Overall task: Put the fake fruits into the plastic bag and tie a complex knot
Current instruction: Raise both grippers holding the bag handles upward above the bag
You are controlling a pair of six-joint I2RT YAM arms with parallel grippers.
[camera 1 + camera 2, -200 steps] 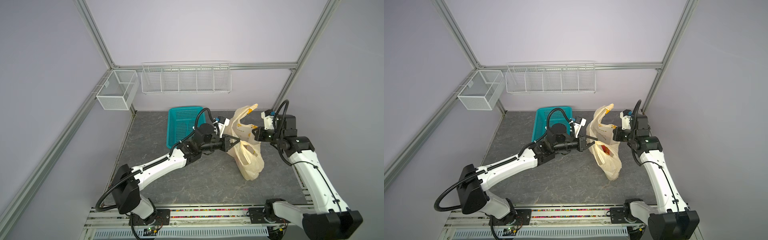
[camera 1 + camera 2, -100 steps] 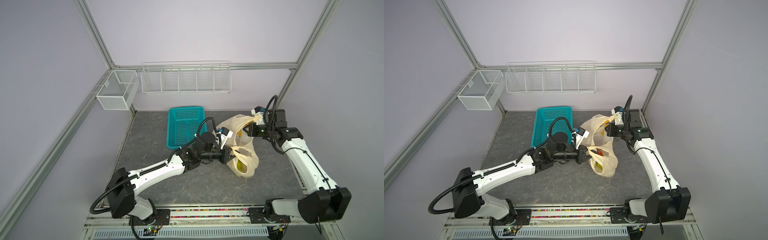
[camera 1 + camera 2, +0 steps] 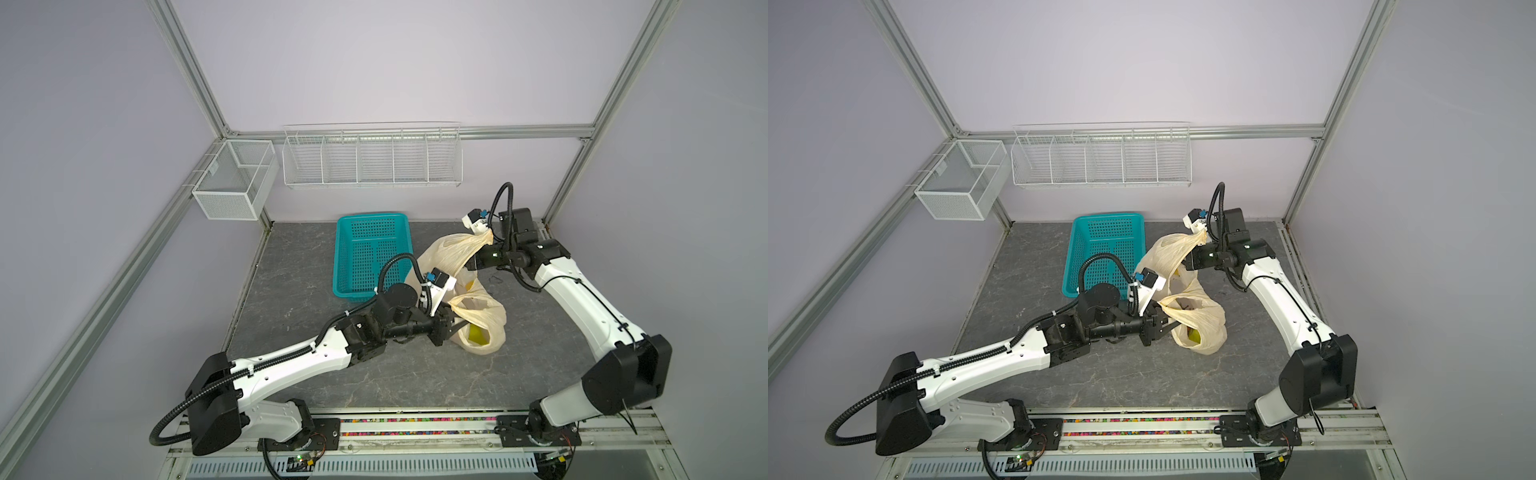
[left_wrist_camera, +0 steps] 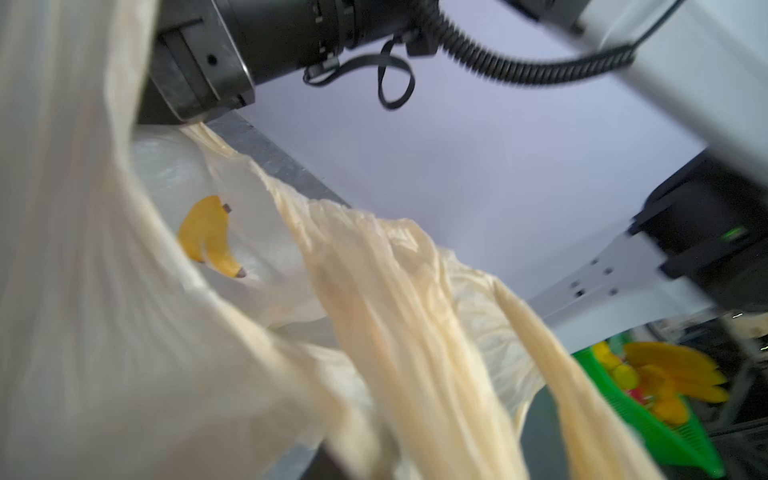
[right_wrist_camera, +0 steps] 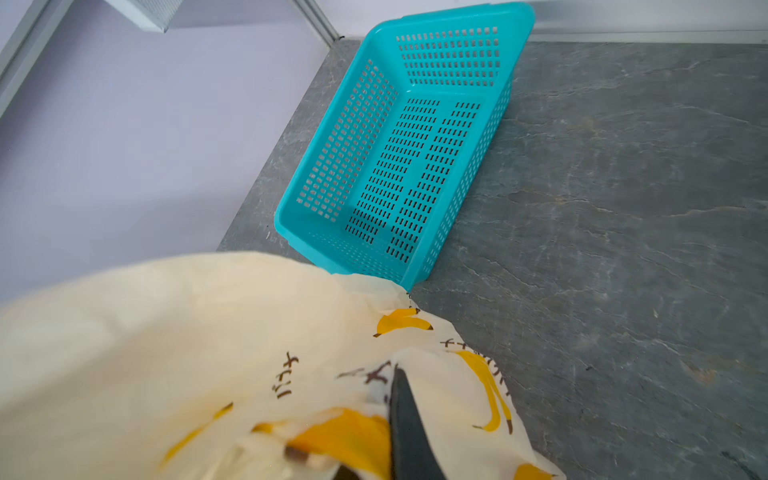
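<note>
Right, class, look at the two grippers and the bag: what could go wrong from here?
1. The left gripper has its jaws apart at one handle of the plastic bag; the loop could slip free.
2. The right gripper pinches the other handle near its bunched end, pulled taut; the thin plastic might tear.
3. The bag lies slumped and untied, so the yellow-green fruit could roll out.

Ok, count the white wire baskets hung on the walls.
2. A small mesh box hangs on the left rail near the back corner. A long divided rack hangs on the back wall, above the teal basket. None seems hidden.
</note>
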